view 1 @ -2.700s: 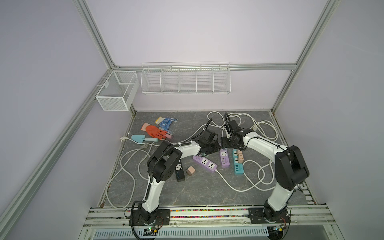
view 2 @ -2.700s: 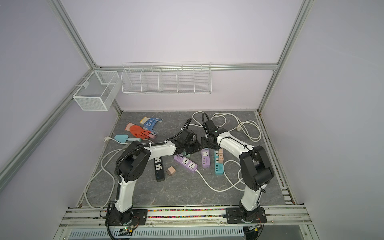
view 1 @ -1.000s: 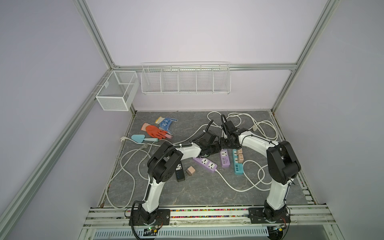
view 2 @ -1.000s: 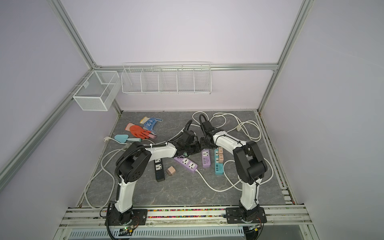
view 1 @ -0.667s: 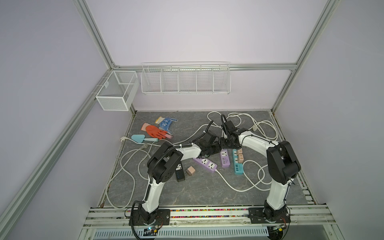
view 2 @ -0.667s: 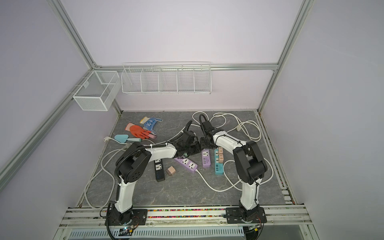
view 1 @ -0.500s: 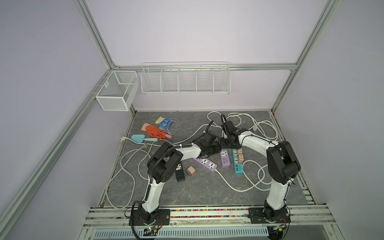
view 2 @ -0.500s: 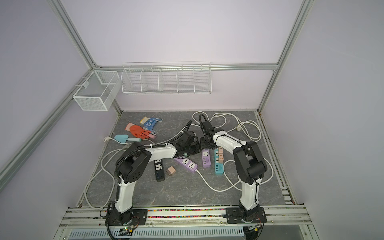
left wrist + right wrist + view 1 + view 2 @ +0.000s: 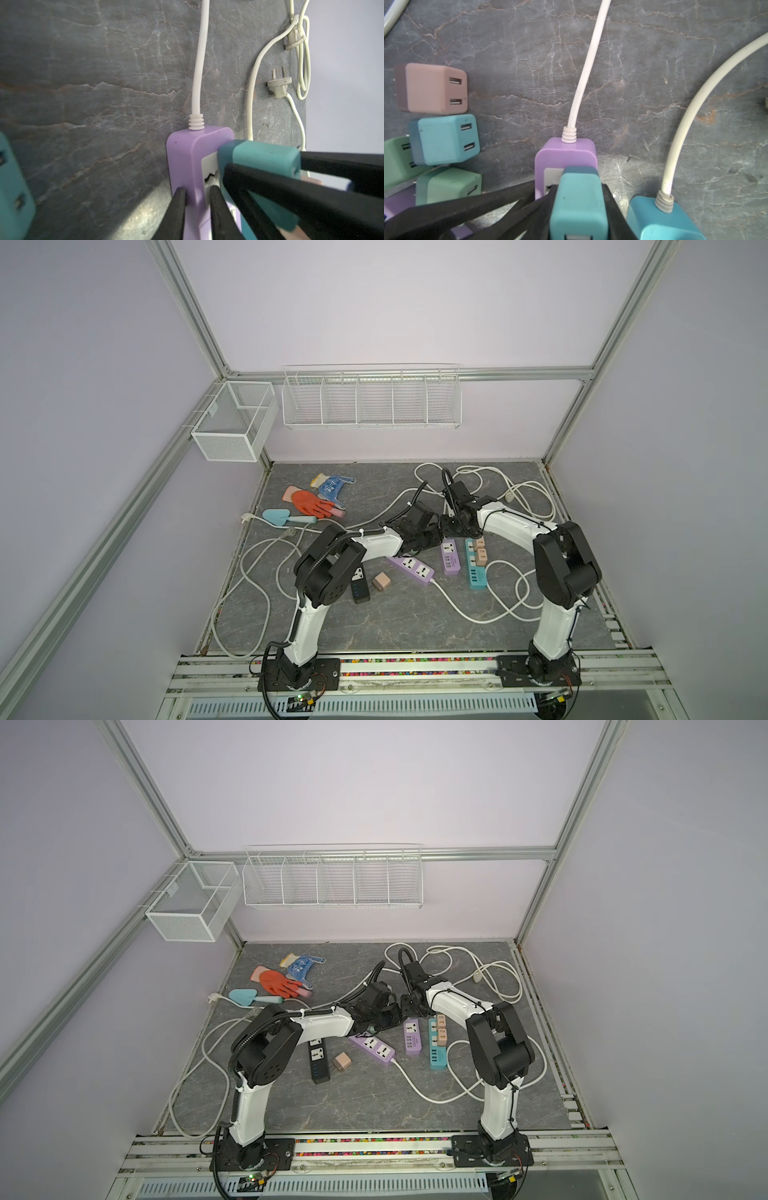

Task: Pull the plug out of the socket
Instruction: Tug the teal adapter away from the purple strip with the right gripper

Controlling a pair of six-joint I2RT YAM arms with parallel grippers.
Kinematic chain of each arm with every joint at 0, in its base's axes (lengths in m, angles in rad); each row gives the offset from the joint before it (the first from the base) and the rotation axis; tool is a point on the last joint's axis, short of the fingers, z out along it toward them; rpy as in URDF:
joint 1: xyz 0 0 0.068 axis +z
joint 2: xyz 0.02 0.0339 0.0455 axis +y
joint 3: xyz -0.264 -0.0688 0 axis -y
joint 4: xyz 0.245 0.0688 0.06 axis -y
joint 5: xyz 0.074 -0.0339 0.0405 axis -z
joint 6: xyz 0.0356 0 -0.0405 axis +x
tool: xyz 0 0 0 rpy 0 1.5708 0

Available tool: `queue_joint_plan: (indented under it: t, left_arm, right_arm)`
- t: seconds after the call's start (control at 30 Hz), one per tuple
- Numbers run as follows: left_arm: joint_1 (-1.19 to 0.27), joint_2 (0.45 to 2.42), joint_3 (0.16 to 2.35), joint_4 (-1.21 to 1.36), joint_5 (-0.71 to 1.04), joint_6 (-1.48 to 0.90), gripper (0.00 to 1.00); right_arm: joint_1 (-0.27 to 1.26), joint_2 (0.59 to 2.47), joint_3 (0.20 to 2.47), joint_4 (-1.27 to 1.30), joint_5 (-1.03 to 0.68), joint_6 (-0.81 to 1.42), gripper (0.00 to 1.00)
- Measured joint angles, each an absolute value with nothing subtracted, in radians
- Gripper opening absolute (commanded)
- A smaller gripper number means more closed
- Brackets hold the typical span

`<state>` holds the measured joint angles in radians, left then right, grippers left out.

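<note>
My right claw (image 9: 580, 192) is clenched on the teal plug (image 9: 579, 214), a finger on each flank. The plug sits seated in the purple strip (image 9: 564, 153) on the tabletop (image 9: 508, 62), at the end where the cord (image 9: 583, 83) enters. The plug's long axis points back along my wrist, square to the strip's face, so I judge the pull runs that way. My left claw (image 9: 197, 191) pinches the strip's edge, bracing it.

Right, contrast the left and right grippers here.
The left gripper pinches the purple power strip by its side wall; the right gripper clamps the teal plug on its socket face. The left gripper's fingers sit close together; the right gripper's fingers stand wider, around the plug. Both are shut at the strip's cable end.
</note>
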<state>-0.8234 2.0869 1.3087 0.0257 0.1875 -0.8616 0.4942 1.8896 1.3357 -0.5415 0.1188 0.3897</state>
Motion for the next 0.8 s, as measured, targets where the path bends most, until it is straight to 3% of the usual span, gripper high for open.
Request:
queue_joint_plan:
  t: [0.8]
  left_arm:
    - [-0.832, 2.083, 1.303, 0.025, 0.181, -0.879, 0.21]
  right_arm:
    - [0.503, 1.887, 1.343, -0.577, 0.150, 0.388, 0.11]
